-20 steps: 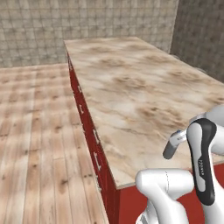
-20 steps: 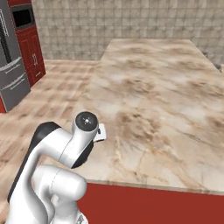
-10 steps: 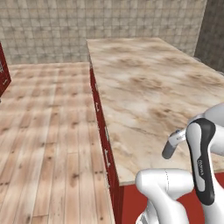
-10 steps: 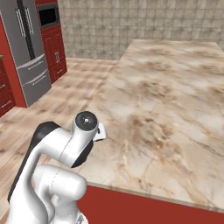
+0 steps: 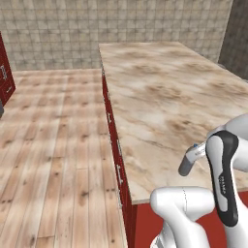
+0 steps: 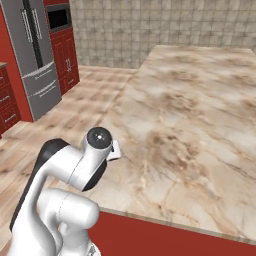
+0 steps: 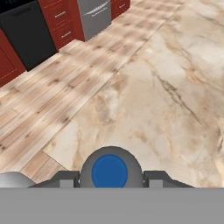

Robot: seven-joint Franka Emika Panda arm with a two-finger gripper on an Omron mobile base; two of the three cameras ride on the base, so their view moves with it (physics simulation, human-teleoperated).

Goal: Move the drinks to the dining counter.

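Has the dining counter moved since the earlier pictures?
No. The dining counter keeps its place against the tiled wall; the whole view shifted, so the camera moved.

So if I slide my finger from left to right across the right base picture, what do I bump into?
Red drawers → silver fridge → red cupboard → wooden floor → big stone counter.

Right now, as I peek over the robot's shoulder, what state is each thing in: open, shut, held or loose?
gripper, closed around a bottle, one finger on each side
water bottle, held in the gripper, blue cap on, above the counter's corner
dining counter, drawers in its red side all shut
fridge, doors shut
red cabinets, doors shut
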